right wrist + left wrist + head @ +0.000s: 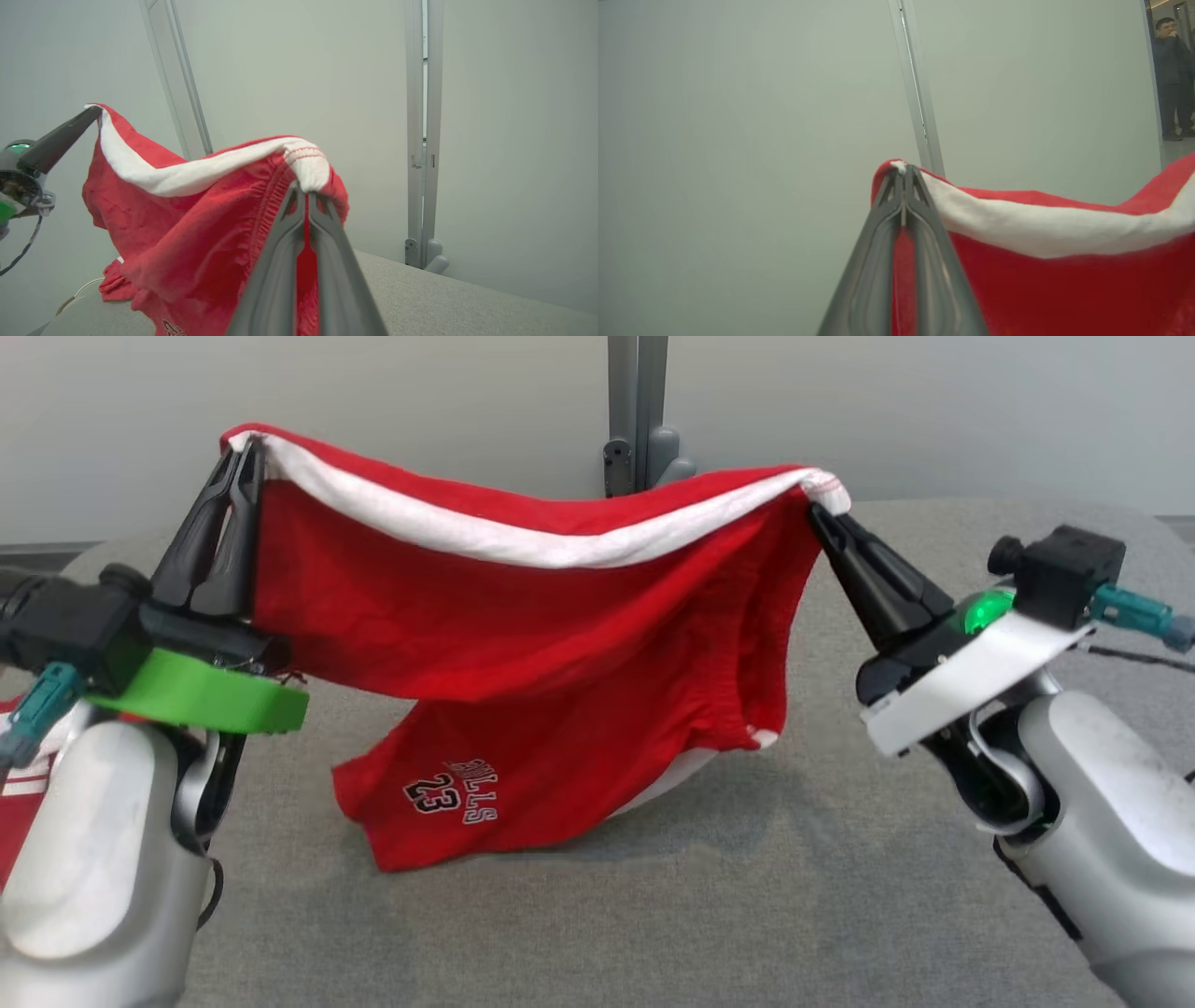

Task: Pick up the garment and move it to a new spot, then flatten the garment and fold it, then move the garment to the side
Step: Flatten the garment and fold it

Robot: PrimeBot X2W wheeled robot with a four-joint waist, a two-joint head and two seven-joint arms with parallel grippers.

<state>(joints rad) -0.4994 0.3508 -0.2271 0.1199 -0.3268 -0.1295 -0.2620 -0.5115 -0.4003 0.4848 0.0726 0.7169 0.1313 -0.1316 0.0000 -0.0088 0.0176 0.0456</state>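
The garment is a pair of red shorts with a white band and a "BULLS 23" print, stretched in the air between both arms. My left gripper is shut on its upper left corner, and my right gripper is shut on its upper right corner. The lower hem hangs down and touches the grey table. In the left wrist view my left gripper pinches the white band of the garment. The right wrist view has my right gripper clamped on the garment, with the left gripper beyond.
Another red and white cloth lies at the table's left edge behind my left arm. A grey post stands against the pale wall behind the table. A person stands far off in a doorway.
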